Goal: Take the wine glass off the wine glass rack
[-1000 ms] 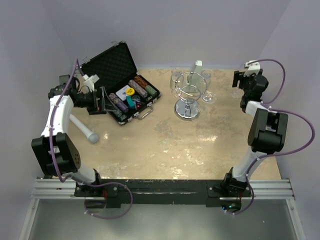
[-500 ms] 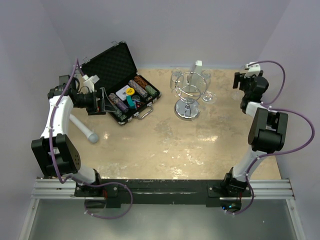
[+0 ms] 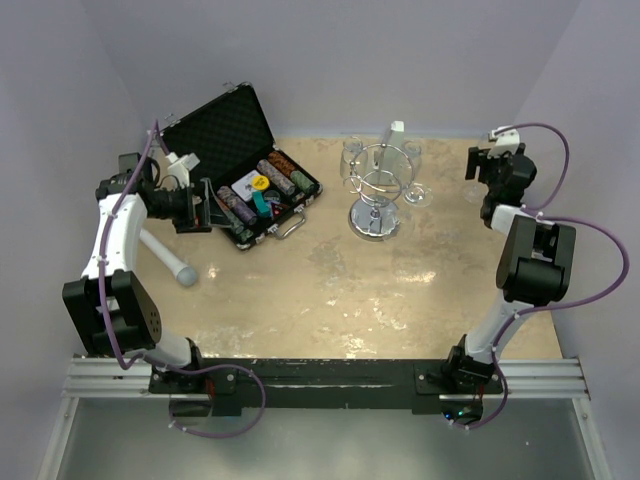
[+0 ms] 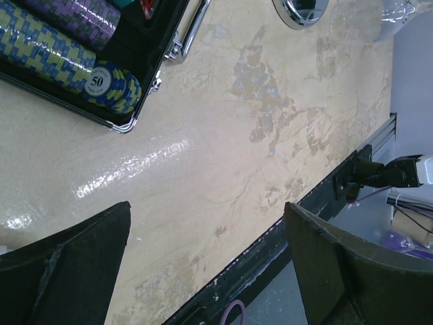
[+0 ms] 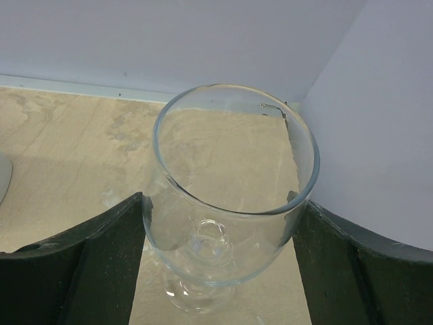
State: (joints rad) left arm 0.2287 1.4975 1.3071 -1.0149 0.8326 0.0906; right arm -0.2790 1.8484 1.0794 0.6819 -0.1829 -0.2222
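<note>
The chrome wine glass rack [image 3: 375, 190] stands at the back middle of the table, with clear glasses hanging on its loops [image 3: 352, 156]. Its mirrored base also shows in the left wrist view [image 4: 301, 9]. In the right wrist view a clear wine glass [image 5: 230, 196] stands upright by the back right corner, its foot near the table. My right gripper [image 5: 220, 230] is closed on its bowl, with both fingers touching the sides; it sits at the back right in the top view [image 3: 494, 163]. My left gripper [image 3: 205, 201] is open and empty beside the case.
An open black case [image 3: 245, 170] of poker chips [image 4: 111, 84] lies at the back left. A white rod with a grey tip [image 3: 170, 262] lies at the left. A white object [image 3: 393, 135] stands behind the rack. The walls are close to the right gripper.
My right gripper has come down slightly. The left gripper has edged a little toward the front. Nothing else has moved.
</note>
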